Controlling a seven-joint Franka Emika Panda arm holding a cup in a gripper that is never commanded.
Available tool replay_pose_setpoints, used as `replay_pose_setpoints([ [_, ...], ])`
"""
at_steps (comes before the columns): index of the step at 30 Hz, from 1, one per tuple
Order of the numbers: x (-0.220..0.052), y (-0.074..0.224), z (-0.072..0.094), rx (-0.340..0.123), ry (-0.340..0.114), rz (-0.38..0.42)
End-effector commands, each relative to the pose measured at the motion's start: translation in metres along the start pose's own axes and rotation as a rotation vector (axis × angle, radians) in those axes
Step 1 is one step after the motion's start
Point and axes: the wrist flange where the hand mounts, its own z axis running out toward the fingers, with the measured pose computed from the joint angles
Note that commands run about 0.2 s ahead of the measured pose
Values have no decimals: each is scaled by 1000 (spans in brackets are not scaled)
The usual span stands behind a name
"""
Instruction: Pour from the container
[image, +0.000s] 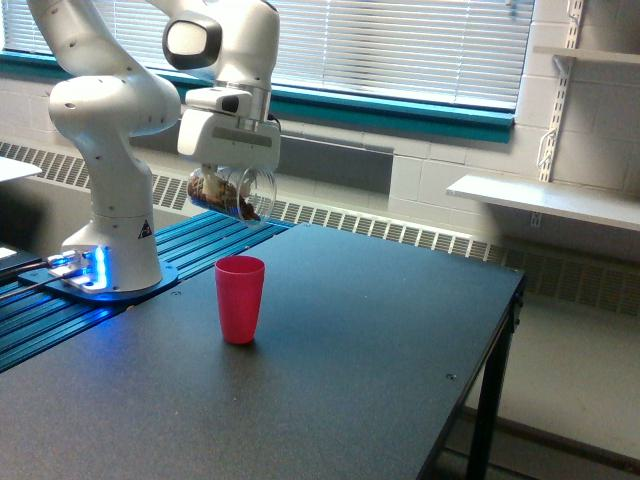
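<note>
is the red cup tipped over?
No, the red cup stands upright on the black table, below the tilted clear container held in the gripper.

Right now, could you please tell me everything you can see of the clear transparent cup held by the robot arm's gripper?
The clear transparent glass-like cup hangs in the white gripper, above the dark table and touching nothing else. It is tipped nearly onto its side, wide rim facing the exterior view's right and slightly down. Brown granular bits lie inside along its lower wall, near the rim. It sits higher than the upright red plastic cup, a little toward the exterior view's left of it. No bits are visibly falling.
</note>
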Motion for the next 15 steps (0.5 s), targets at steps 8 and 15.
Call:
replay_pose_setpoints([
  [8,-22,3,16,-40,-58,-57],
  [15,-24,5,17,-55,-71,-57],
])
